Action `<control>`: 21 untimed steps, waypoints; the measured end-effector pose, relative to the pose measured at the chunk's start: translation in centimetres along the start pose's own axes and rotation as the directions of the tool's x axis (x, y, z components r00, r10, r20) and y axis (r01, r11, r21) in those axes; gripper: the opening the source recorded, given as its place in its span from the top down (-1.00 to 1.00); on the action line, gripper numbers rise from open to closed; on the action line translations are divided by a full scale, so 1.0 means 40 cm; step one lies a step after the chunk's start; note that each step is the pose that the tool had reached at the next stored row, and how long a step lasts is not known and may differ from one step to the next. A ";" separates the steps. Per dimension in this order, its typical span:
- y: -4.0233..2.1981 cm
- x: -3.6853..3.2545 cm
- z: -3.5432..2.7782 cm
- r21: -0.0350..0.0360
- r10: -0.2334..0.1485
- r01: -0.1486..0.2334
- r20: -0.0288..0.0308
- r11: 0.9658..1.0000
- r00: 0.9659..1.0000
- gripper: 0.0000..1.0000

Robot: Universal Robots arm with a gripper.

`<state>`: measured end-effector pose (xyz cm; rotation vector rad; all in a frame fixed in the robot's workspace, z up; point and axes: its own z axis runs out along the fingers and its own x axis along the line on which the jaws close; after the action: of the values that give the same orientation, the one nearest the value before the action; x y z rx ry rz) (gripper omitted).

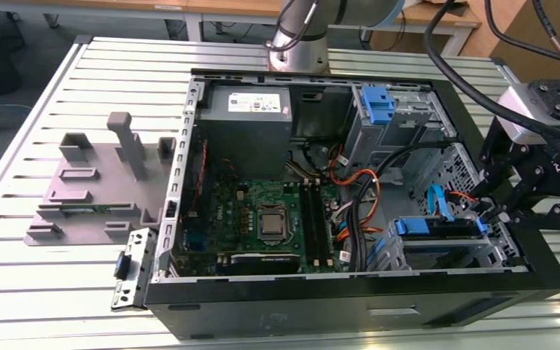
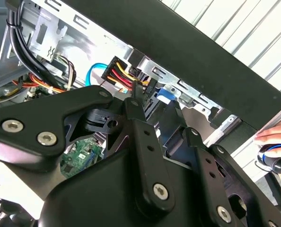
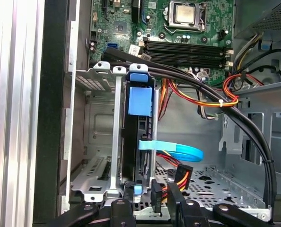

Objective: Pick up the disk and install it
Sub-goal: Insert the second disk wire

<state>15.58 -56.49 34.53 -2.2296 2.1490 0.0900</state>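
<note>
- Exterior view: the gripper (image 1: 494, 211) hangs at the case's (image 1: 358, 306) edge on the exterior view's right, just beside the disk (image 1: 437, 227), which sits on edge in the drive cage (image 1: 445, 255) near the case's front corner.
- Second wrist view: black fingers (image 2: 140, 127) reach toward the cable plug (image 2: 119, 73); whether they pinch anything, I cannot tell. A hand (image 2: 277, 142) rests outside the case.
- First wrist view: the disk (image 3: 139, 123) stands in the cage (image 3: 95, 142), blue tab up, cables (image 3: 176, 172) beside it.

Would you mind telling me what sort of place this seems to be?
Probably a robotics lab bench for computer assembly: an opened desktop computer case lies on a slatted aluminium table, beside a grey parts fixture.
</note>
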 end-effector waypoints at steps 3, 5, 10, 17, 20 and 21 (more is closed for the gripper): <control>0.000 -0.001 0.004 0.000 0.000 0.000 0.000 1.000 1.000 0.18; 0.000 -0.001 0.004 0.000 0.000 0.000 0.000 1.000 1.000 0.18; 0.000 -0.001 0.005 0.000 0.000 0.000 0.000 1.000 1.000 0.18; 0.000 -0.001 0.005 0.000 0.000 0.000 0.000 1.000 1.000 0.45; 0.000 -0.001 0.006 0.000 0.000 0.000 0.000 1.000 1.000 0.67; 0.000 -0.001 0.006 0.000 0.000 0.000 0.000 1.000 1.000 0.67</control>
<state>15.59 -56.43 34.31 -2.2297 2.1491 0.0898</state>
